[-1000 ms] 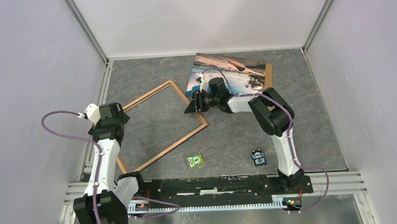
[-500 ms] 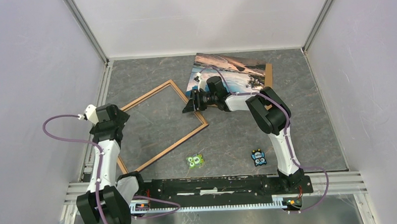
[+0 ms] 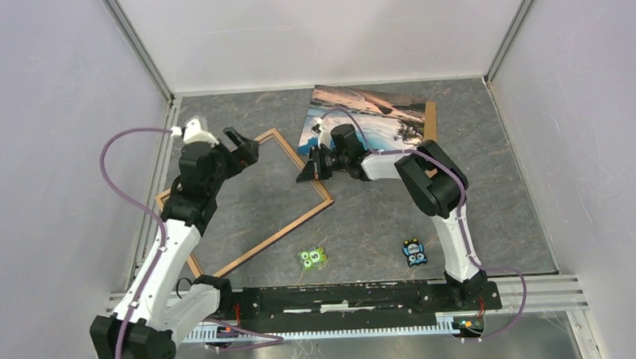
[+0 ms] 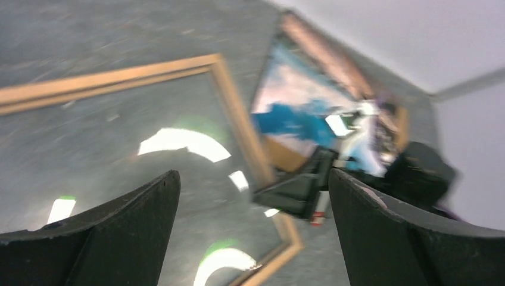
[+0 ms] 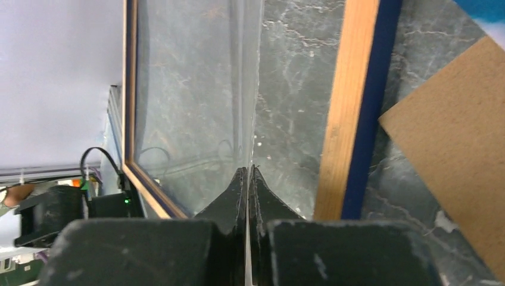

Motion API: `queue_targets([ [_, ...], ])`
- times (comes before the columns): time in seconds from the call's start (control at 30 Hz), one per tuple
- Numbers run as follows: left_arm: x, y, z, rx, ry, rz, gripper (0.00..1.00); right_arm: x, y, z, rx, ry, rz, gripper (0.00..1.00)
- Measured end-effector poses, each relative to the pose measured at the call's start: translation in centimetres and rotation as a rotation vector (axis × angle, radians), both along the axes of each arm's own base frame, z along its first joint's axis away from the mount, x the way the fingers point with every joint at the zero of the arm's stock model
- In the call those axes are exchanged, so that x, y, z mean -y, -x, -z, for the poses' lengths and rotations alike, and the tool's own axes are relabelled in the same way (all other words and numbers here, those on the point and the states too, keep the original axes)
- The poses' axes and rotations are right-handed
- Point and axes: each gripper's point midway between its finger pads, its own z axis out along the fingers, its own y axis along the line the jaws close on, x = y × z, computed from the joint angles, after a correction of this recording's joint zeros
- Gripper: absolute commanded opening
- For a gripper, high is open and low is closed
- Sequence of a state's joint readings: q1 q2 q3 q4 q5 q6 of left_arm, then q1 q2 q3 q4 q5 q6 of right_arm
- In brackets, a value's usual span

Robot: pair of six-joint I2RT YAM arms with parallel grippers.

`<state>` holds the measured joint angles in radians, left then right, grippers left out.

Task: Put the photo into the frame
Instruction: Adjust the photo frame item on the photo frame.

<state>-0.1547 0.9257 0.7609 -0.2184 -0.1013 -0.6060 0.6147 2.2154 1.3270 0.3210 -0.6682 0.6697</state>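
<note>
Light wood, thin-railed picture frame (image 3: 278,234) flat on the grey table (image 3: 365,218), big blue sky-and-water photo (image 3: 377,112) just past its right corner. Left gripper (image 3: 243,142) now swung up over the frame, wide open, empty. Right gripper (image 3: 305,173) unmoved, pinched shut on a thin clear sheet (image 5: 196,107).
</note>
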Motion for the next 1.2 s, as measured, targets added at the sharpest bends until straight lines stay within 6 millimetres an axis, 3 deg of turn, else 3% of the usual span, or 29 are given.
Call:
queue_targets([
  [0.1, 4.6, -0.8, -5.7, 0.119, 0.037, 0.141, 1.0, -0.1, 0.4, -1.9, -0.013, -0.032, 0.009, 0.0],
  [0.23, 9.6, -0.9, -12.3, 0.262, 0.092, 0.298, 1.0, -0.7, 0.9, -6.3, -0.013, -0.119, 0.003, 0.0],
  [0.47, 15.9, 1.8, -17.7, 0.37, 0.164, 0.534, 0.99, -1.3, 1.8, -13.5, 0.004, -0.264, -0.016, 0.0],
  [0.83, 19.4, 6.1, -24.9, 0.571, 0.254, 0.75, 1.0, -2.3, 3.6, -19.3, -0.03, -0.397, -0.042, 0.0],
  [1.2, 20.6, 8.4, -27.5, 0.631, 0.337, 0.842, 1.0, -5.0, 6.7, -24.3, -0.053, -0.535, -0.119, 0.0],
])
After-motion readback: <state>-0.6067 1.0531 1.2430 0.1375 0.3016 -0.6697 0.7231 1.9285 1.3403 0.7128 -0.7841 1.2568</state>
